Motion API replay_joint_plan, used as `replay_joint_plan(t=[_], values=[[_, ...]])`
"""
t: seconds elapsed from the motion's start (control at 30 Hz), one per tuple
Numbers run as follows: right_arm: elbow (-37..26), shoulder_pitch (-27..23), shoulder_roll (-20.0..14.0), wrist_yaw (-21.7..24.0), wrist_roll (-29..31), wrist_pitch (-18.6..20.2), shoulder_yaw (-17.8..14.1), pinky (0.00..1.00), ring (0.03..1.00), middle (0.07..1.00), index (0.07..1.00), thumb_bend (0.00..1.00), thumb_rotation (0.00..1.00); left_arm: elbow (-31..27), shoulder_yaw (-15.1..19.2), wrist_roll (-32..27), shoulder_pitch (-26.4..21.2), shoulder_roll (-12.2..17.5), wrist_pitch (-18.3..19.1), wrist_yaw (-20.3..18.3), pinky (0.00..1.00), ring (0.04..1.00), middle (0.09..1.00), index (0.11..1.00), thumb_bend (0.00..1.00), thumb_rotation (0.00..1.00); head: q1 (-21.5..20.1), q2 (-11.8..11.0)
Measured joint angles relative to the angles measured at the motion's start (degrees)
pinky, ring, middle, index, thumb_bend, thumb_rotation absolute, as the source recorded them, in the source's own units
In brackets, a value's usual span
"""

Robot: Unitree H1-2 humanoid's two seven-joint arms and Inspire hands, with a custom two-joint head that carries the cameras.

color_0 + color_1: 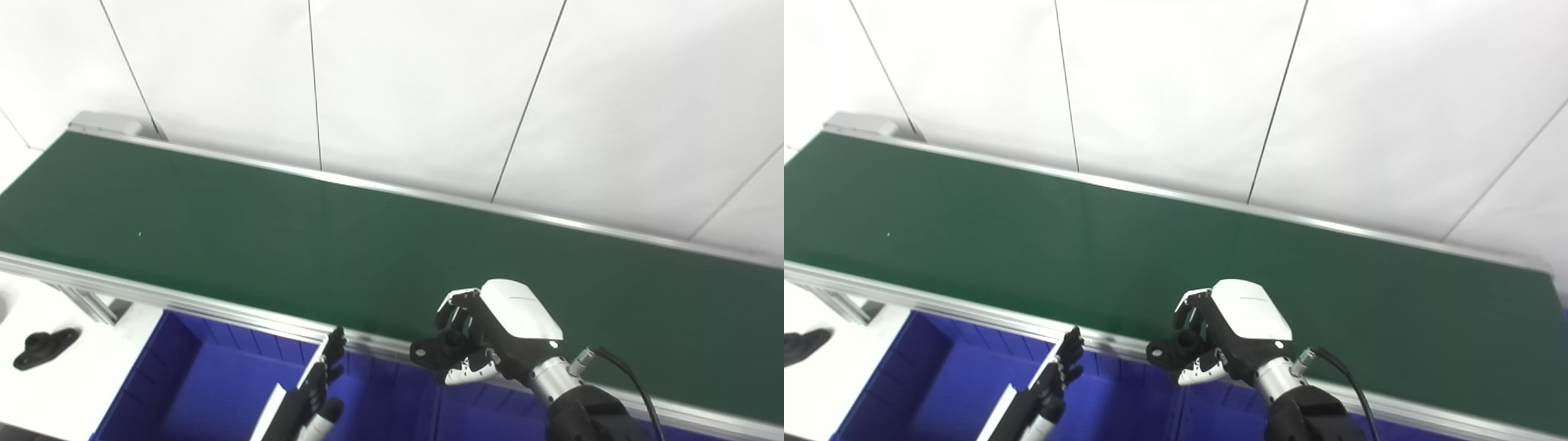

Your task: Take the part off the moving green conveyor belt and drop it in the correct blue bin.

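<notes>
Your right hand has a glossy white shell over its back with a faint small marking near the top edge. Its fingers are dark with pale, silvery segments, and the lower ones look white with small dark dots. Behind it you get a ribbed silver metal wrist collar, then a black rounded forearm. A black cable with a small connector plugs in beside the collar and loops back along the arm. Your left hand is mostly black, with slim dark fingers, a white panel along its side and a pale tip low down.
</notes>
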Motion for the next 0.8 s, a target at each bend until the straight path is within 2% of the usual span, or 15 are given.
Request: replay_joint_plan(t=[0.07, 0.13, 0.2, 0.23, 0.3, 0.37, 0.4, 0.47, 0.5, 0.53, 0.6, 0.63, 0.77, 0.8], values=[[-2.0, 3.0, -0.6, 0.7, -1.7, 0.0, -0.1, 0.31, 0.371, 0.482, 0.557, 0.51, 0.0, -0.1, 0.4, -0.7, 0.0, 0.6, 0.4, -0.3, 0.98, 1.0, 1.0, 1.0, 0.68, 0.95, -1.7, 0.8], [-4.9, 6.1, -0.8, 2.3, -3.5, 0.0, -0.5, 0.3, 0.367, 0.478, 0.557, 0.51, 0.0, -0.2, 0.7, -1.2, 0.0, 1.2, 0.7, -0.4, 0.98, 1.0, 1.0, 1.0, 0.7, 0.95, -4.2, 2.9], [-8.0, 9.4, -0.6, 3.9, -5.3, 0.0, -0.9, 0.29, 0.365, 0.476, 0.557, 0.51, 0.0, -1.2, 1.3, -1.8, 0.1, 1.7, 1.4, -0.6, 0.98, 1.0, 1.0, 1.0, 0.7, 0.95, -4.4, 3.1], [-8.9, 10.5, -0.5, 4.4, -5.6, 0.0, -1.2, 0.3, 0.367, 0.48, 0.557, 0.51, 0.0, -1.9, 1.8, -2.2, 0.1, 1.9, 1.7, -0.7, 0.97, 0.998, 1.0, 1.0, 0.71, 0.95, -5.7, 4.6], [-9.9, 12.5, -0.1, 5.5, -6.5, 0.0, -2.2, 0.3, 0.363, 0.477, 0.557, 0.51, 0.0, -3.1, 2.4, -2.3, -0.2, 2.6, 2.9, -0.9, 0.96, 0.995, 1.0, 1.0, 0.72, 0.96, -6.6, 5.4], [-10.8, 13.9, 0.2, 6.7, -7.9, 0.0, -3.1, 0.31, 0.374, 0.488, 0.55, 0.51, 0.0, -4.5, 2.9, -2.5, -0.3, 3.2, 4.1, -1.4, 0.96, 0.991, 1.0, 1.0, 0.72, 0.96, -8.7, 7.5], [-11.0, 14.5, 0.3, 7.6, -8.8, 0.0, -3.5, 0.31, 0.376, 0.491, 0.548, 0.51, 0.0, -5.5, 3.2, -3.3, -0.3, 3.6, 5.2, -1.7, 0.96, 0.989, 1.0, 1.0, 0.72, 0.95, -9.9, 9.0], [-11.0, 15.0, 0.4, 9.1, -10.2, 0.0, -4.6, 0.3, 0.372, 0.489, 0.546, 0.51, 0.0, -7.0, 3.7, -3.6, -0.6, 3.8, 6.7, -1.9, 0.97, 0.986, 1.0, 1.0, 0.73, 0.94, -9.9, 9.0], [-11.0, 15.0, 0.5, 9.7, -10.6, 0.0, -5.2, 0.3, 0.374, 0.496, 0.538, 0.51, 0.0, -7.8, 4.0, -3.9, -0.9, 3.8, 7.9, -1.9, 0.97, 0.988, 1.0, 1.0, 0.73, 0.93, -11.3, 10.5], [-11.1, 15.0, 0.5, 10.1, -10.7, 0.0, -5.7, 0.29, 0.373, 0.496, 0.538, 0.51, 0.0, -8.5, 4.3, -4.5, -1.2, 3.9, 8.7, -2.0, 0.98, 0.989, 1.0, 1.0, 0.73, 0.93, -11.3, 10.5], [-11.2, 15.0, 0.7, 11.2, -10.9, 0.0, -6.9, 0.27, 0.355, 0.475, 0.549, 0.51, 0.0, -10.0, 5.2, -5.8, -2.0, 4.0, 11.1, -2.4, 0.97, 0.988, 1.0, 1.0, 0.75, 0.92, -13.3, 12.4], [-11.2, 15.0, 0.9, 11.4, -11.3, 0.0, -7.4, 0.25, 0.346, 0.465, 0.554, 0.5, 0.0, -10.5, 5.6, -6.2, -2.4, 4.1, 11.7, -2.4, 0.97, 0.986, 1.0, 1.0, 0.75, 0.9, -13.6, 12.6], [-9.8, 14.5, 2.5, 10.9, -12.5, 0.0, -9.0, 0.28, 0.357, 0.459, 0.561, 0.51, 0.0, -12.2, 6.7, -8.0, -2.7, 4.6, 14.6, -2.5, 0.98, 0.99, 1.0, 1.0, 0.75, 0.89, -14.2, 13.0], [-8.9, 14.5, 3.0, 10.7, -12.8, 0.0, -9.1, 0.26, 0.377, 0.488, 0.525, 0.51, 0.0, -12.3, 6.7, -8.3, -2.7, 4.8, 14.9, -2.6, 0.99, 0.995, 1.0, 1.0, 0.75, 0.89, -14.2, 13.0]])
